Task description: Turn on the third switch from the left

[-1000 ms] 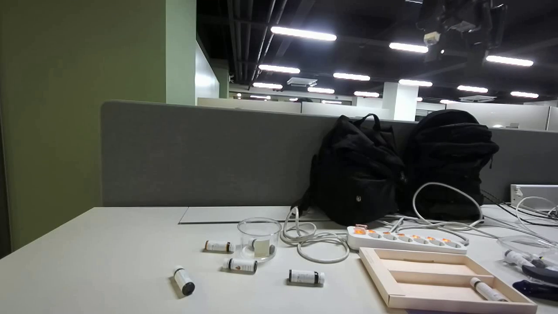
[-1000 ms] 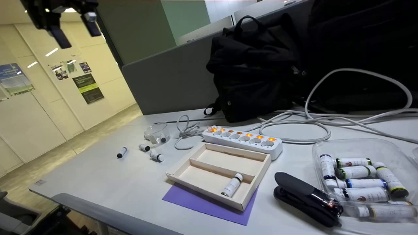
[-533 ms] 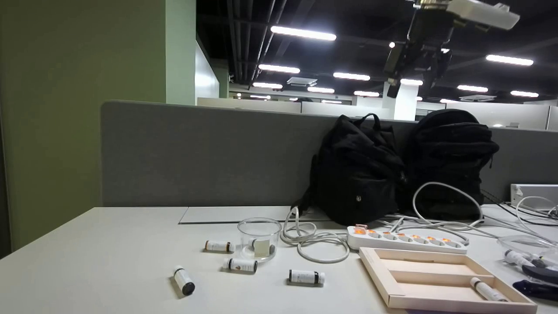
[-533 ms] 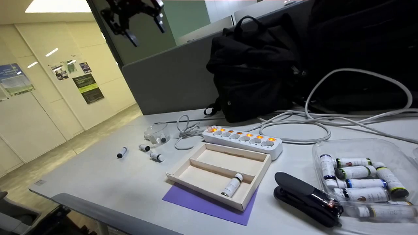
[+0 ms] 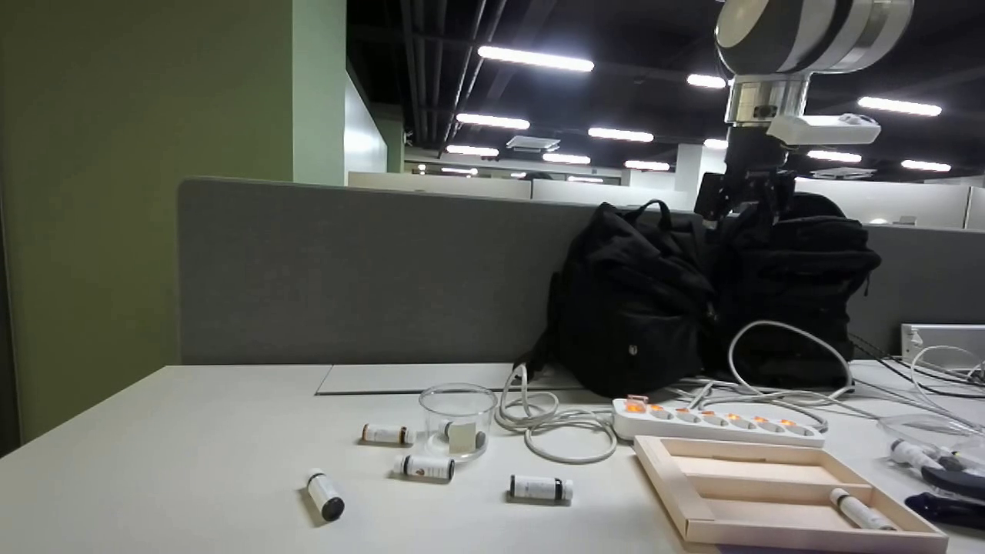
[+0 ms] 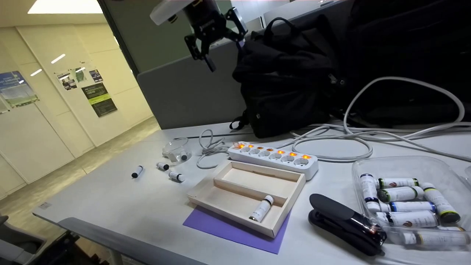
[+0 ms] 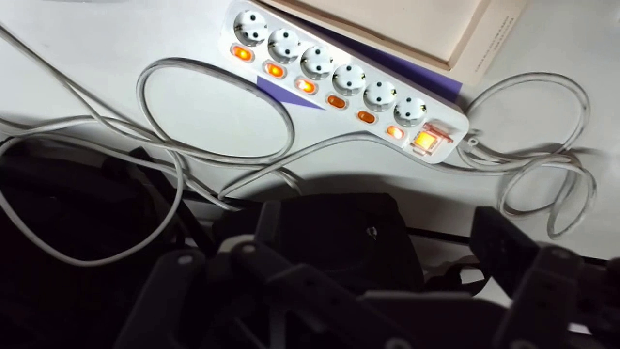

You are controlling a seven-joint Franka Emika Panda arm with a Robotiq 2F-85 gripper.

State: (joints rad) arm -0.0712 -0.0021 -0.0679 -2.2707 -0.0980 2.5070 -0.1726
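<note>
The white power strip [image 5: 716, 437] lies on the table behind the wooden tray, and it also shows in an exterior view [image 6: 272, 165] and in the wrist view [image 7: 327, 86]. Its square main switch [image 6: 240, 146] glows under a clear cover at the left end in both exterior views. Counting that one, the third switch from the left [image 6: 260, 148] looks dark, as does its right neighbour [image 6: 270, 149]. In the wrist view the order is reversed, with the same dark pair [image 7: 366, 117] [image 7: 336, 101]; the others glow. My gripper [image 6: 226, 54] is open and empty, high above the table.
Black backpacks [image 5: 631, 308] stand behind the strip. White cables [image 7: 218, 155] loop around it. A wooden tray [image 6: 206, 211] holding a bottle sits in front. A stapler [image 6: 346, 224], a clear box [image 6: 408, 162] of bottles, a clear cup [image 5: 459, 400] and loose bottles lie around.
The arm has come down in both exterior views, bringing my gripper from the top edge to in front of the backpacks or beside them. The gripper stays open. The strip's switches look the same.
</note>
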